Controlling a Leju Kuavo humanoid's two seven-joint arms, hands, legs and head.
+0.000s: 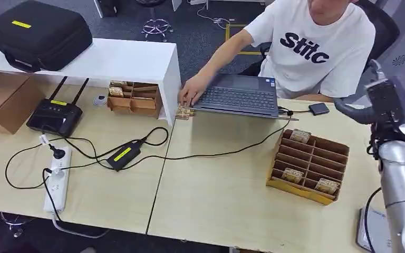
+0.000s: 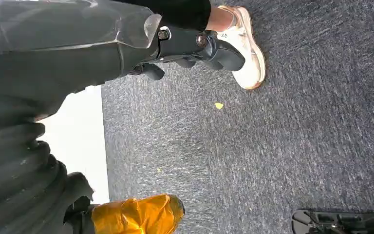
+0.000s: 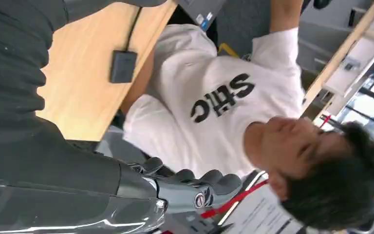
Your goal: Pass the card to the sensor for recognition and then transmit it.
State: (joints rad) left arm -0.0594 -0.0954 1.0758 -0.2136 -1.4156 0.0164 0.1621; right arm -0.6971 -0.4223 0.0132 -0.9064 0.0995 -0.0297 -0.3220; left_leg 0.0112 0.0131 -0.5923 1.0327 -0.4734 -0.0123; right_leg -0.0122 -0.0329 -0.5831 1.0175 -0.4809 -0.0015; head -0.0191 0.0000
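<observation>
A yellow cardboard rack (image 1: 308,163) stands on the right of the table with card bundles (image 1: 293,174) in some slots. A small black sensor pad (image 1: 319,109) on a cable lies behind it, next to the laptop; it also appears in the right wrist view (image 3: 122,66). My right hand (image 1: 372,108) is raised off the table's right edge, beyond the rack; its fingers (image 3: 199,185) are loosely bent and hold nothing. My left hand (image 2: 185,46) hangs over grey carpet with nothing in it.
A person in a white T-shirt (image 1: 316,47) sits behind the laptop (image 1: 240,96), one hand (image 1: 191,94) by more cards (image 1: 184,112). A second rack (image 1: 134,98) sits under a white shelf (image 1: 116,58). Router (image 1: 55,115), power strip (image 1: 57,179) and cables cover the left.
</observation>
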